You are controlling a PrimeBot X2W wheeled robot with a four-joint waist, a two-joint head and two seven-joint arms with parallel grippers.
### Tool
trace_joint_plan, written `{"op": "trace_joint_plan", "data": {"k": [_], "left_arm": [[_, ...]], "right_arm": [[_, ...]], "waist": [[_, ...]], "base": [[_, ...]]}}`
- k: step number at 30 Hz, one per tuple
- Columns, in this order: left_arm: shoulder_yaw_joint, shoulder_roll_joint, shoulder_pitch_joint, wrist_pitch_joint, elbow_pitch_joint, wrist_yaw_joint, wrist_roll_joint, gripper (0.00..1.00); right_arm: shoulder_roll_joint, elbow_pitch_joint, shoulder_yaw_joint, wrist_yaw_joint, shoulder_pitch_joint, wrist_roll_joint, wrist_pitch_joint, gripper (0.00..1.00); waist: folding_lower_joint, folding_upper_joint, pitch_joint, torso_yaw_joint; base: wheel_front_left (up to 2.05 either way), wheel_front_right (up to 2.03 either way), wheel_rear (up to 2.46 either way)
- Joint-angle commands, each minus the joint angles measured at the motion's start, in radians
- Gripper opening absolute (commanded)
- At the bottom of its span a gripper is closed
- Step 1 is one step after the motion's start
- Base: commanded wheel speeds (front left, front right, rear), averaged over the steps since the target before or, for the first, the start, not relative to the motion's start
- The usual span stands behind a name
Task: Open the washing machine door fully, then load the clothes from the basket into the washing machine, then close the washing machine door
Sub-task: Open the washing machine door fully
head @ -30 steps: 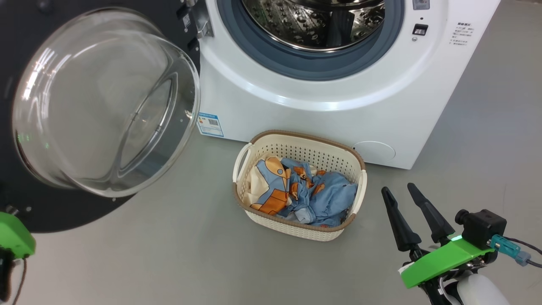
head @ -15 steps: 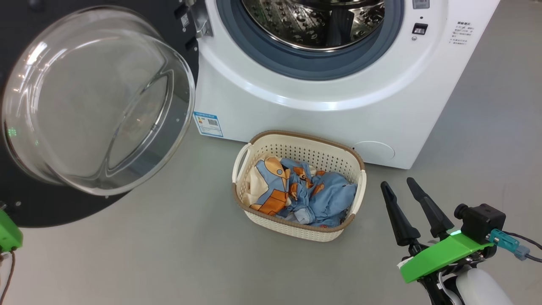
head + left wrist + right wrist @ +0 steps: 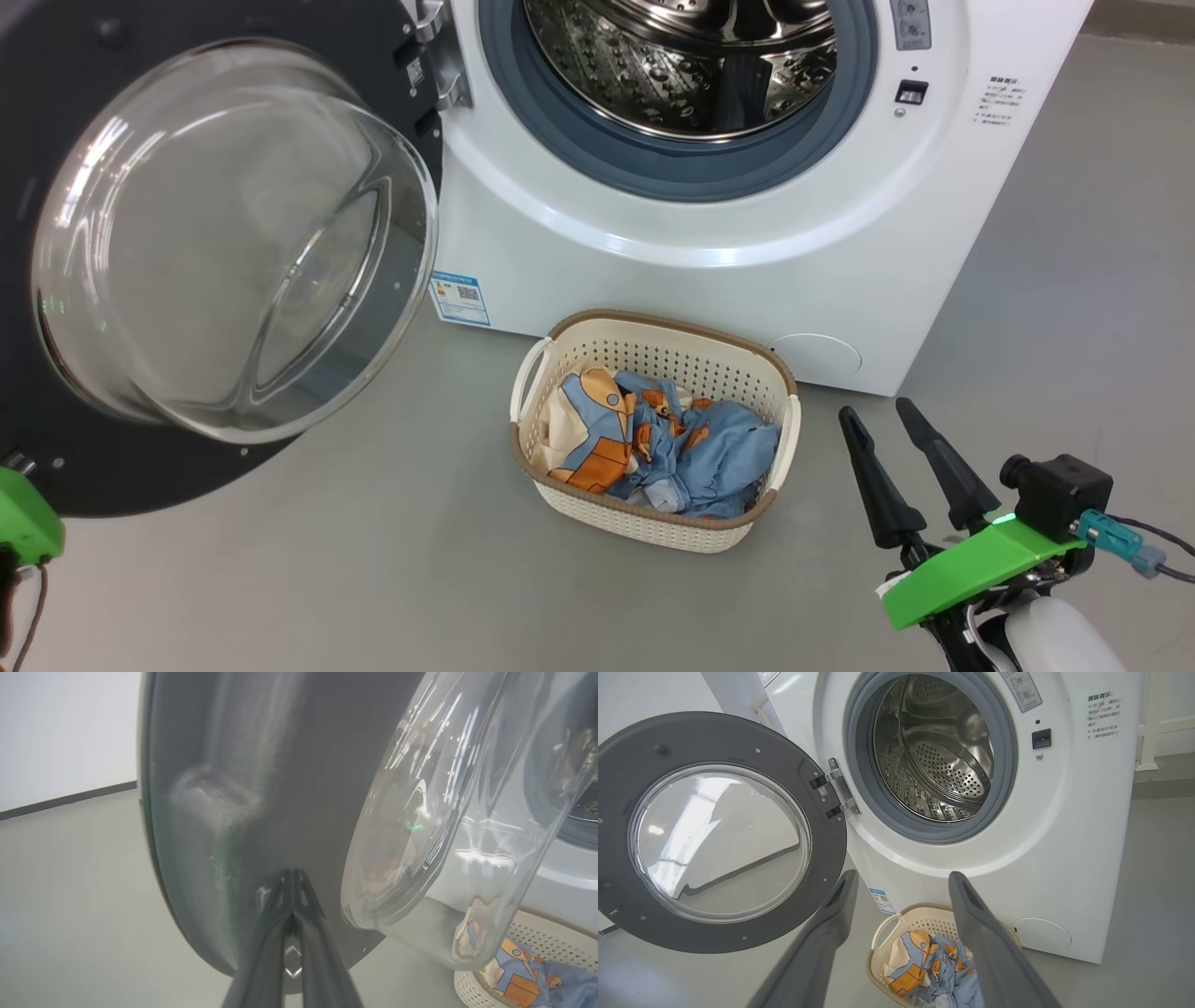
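Foreground first: my right gripper (image 3: 875, 411) hovers at the near right above the bare grey floor (image 3: 373, 560), its two long dark fingers spread wide with nothing between them. At the near left, the wrist camera shows my left gripper (image 3: 292, 877) pinched tight on nothing, tips together right at the dark inner face of the large round door with its glossy black rim and bulging clear glass bowl (image 3: 233, 243). Whether the tips actually press on it I cannot tell.

Just left of the right gripper, the small cream perforated plastic basket with a brown woven-look rim (image 3: 653, 322) stands on the floor in front of the machine. The soft light blue and cream clothes with orange cartoon prints (image 3: 672, 448) lie heaped inside it.

Beyond, the door hangs from its metal hinge (image 3: 448, 65) on the left, swung well out from the big white front-loading washing machine (image 3: 747, 289). Farthest in, the grey-blue rubber gasket (image 3: 691, 177) rings the steel perforated drum (image 3: 691, 65), which looks empty.

I judge the door-opening step to be in hand and nearly finished. To do it well I would push gently with the closed tips on the black rim, never the glass, following the hinge's arc until it stops. Then I would pull the left arm clear so the right gripper has free passage from basket to drum.
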Motion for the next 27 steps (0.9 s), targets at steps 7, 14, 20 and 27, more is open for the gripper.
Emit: {"op": "trace_joint_plan", "data": {"k": [7, 14, 20, 27], "left_arm": [[0.028, 0.054, 0.020, -0.029, -0.097, -0.014, -0.018, 0.00], [0.037, 0.026, 0.111, -0.030, -0.257, 0.017, -0.042, 0.44], [0.026, 0.002, 0.199, -0.017, -0.438, 0.064, -0.036, 1.00], [0.009, -0.016, 0.290, 0.009, -0.606, 0.107, -0.027, 1.00]], "right_arm": [[-0.006, -0.024, 0.015, 0.002, 0.005, -0.004, -0.012, 1.00], [-0.013, -0.023, 0.014, 0.002, 0.006, -0.003, -0.012, 1.00], [-0.019, -0.020, 0.015, 0.002, 0.009, -0.001, -0.012, 1.00], [-0.025, -0.021, 0.027, 0.002, 0.009, -0.004, -0.012, 1.00]], "waist": [[-0.0001, 0.0000, -0.008, -0.014], [-0.0001, 0.0000, -0.012, -0.034], [-0.0001, 0.0000, -0.020, -0.051], [-0.0001, 0.0000, -0.041, -0.085]], "base": [[0.00, 0.00, 0.00], [0.00, 0.00, 0.00], [0.00, 0.00, 0.00], [0.00, 0.00, 0.00]]}}
